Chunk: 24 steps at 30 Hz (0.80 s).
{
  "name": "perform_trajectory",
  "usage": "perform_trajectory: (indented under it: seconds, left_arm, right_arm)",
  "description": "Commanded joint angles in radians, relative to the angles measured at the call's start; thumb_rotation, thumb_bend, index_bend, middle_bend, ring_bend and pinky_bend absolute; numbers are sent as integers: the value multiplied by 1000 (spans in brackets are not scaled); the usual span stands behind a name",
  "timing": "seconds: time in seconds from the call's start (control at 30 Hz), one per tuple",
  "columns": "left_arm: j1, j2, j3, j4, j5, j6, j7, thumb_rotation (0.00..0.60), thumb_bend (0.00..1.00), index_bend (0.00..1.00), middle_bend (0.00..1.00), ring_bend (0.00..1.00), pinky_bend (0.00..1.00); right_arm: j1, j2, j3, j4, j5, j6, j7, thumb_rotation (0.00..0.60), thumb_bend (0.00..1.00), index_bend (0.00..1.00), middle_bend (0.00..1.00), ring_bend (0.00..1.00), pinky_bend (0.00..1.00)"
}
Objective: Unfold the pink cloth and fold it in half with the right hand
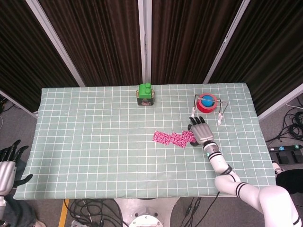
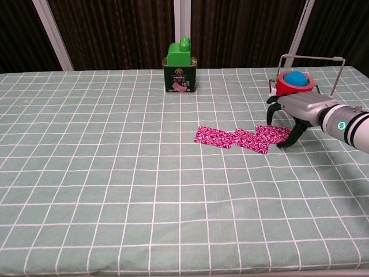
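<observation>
The pink patterned cloth point(image 1: 173, 138) point(image 2: 241, 138) lies folded in a long narrow strip on the green checked tablecloth point(image 1: 94, 142), right of centre. My right hand point(image 1: 200, 131) point(image 2: 295, 108) arches over the strip's right end with its fingers spread and pointing down. The fingertips point(image 2: 282, 143) touch the cloth's right edge or the table just beside it, and nothing is lifted. My left hand point(image 1: 8, 162) hangs off the table's near left corner, fingers apart and holding nothing. It shows only in the head view.
A green tin with a green block on top point(image 1: 146, 94) point(image 2: 181, 68) stands at the back centre. Just behind my right hand, a red ring holding a blue ball point(image 1: 207, 102) point(image 2: 294, 81) sits in a wire rack point(image 2: 312, 57).
</observation>
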Motion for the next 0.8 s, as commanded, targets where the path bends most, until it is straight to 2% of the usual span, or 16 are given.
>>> perform_trajectory:
  seconds: [0.03,0.47,0.63,0.8]
  left_arm:
    - [0,0,0,1,0,0,-1,600,122,219,144,146,152]
    - [2,1,1,-2,-3,-1,0,600,122,219,144,146,153]
    - [4,1,1,-1,-2,2,-1,600,123,219,144,146,152]
    - [3,2,1,-2,1,2,-1,600,123,219,144,146,152]
  right_arm:
    - [2,-1,3,4,6,-8,-1,543,65,363,51,0,0]
    - [9,-11,12,33,20,-40,-1,544,72,371,51,0,0]
    - [6,-8,15,31,11,-32,15,540,137,423,72,0,0]
    - [-1,24,16,-2,-9,-6,25,539,147,430,75,0,0]
